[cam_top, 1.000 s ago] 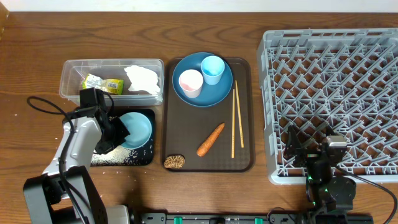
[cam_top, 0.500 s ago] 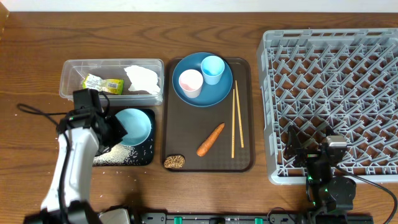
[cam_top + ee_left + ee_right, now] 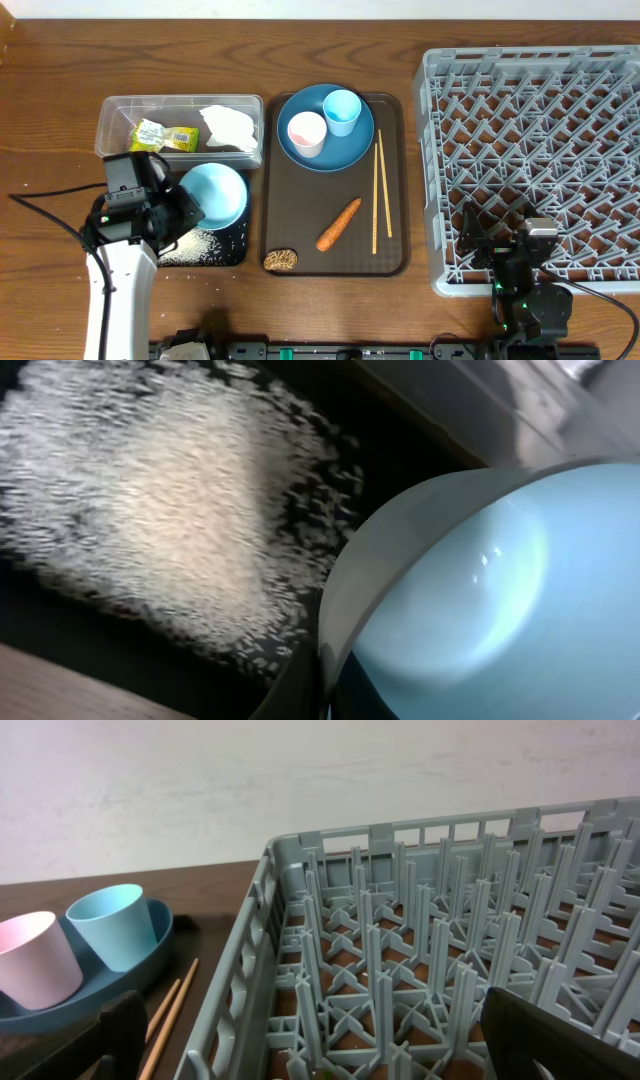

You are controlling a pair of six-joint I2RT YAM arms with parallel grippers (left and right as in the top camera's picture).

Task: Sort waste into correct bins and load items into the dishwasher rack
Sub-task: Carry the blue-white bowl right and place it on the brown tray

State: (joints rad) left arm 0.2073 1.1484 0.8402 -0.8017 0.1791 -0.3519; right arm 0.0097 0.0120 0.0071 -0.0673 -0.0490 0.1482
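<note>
My left gripper (image 3: 189, 210) is shut on the left rim of the pale blue bowl (image 3: 215, 193), held above the black tray (image 3: 236, 250). Loose rice (image 3: 170, 500) lies heaped in that tray under the bowl (image 3: 480, 590). The left wrist view shows my left gripper (image 3: 322, 698) pinching the bowl's rim between its fingers. The clear tub (image 3: 115, 115) holds the snack wrapper (image 3: 166, 135) and the napkin (image 3: 228, 126). My right gripper (image 3: 505, 240) stands open over the front left of the grey rack (image 3: 560, 110), nothing between its fingers.
The brown serving tray (image 3: 300, 215) carries the blue plate (image 3: 345, 150) with a pink cup (image 3: 306, 132) and a light-blue cup (image 3: 341, 110), the chopsticks (image 3: 380, 195), a carrot (image 3: 338, 224) and a brown biscuit piece (image 3: 280, 260). The rack's pegs (image 3: 420, 940) fill the right wrist view.
My left arm has risen. The bowl has shifted a little toward the clear tub and now sits more level over the tray. The right arm is still.
</note>
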